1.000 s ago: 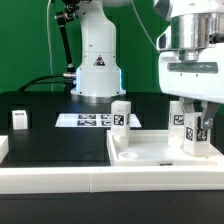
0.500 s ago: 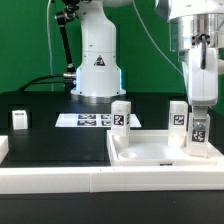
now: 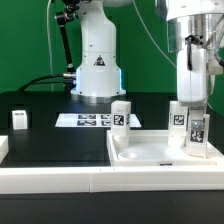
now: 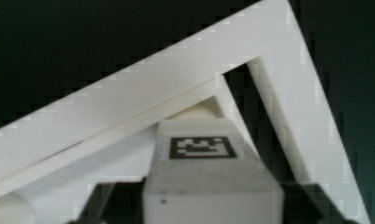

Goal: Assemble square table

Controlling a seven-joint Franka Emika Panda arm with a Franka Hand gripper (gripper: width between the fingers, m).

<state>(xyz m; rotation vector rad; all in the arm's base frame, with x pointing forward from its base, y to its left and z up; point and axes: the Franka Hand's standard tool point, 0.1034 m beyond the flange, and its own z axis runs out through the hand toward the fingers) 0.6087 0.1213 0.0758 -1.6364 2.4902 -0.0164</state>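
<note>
Square table top [image 3: 160, 152] sits on the black tabletop [image 3: 60, 145], up front & toward the exterior view's right. Jaws are clamped on one leg post [image 3: 198, 128], held upright at the top's near right corner. Wrist view shows the rim corner right below it. 2nd leg post [image 3: 178, 115] is just beside it, 3rd leg post [image 3: 120, 115] is upright by the far left corner, and 4th leg post [image 3: 19, 119] is well apart on the left. Marker board [image 3: 85, 120] lies flat near the robot base [image 3: 98, 65].
</note>
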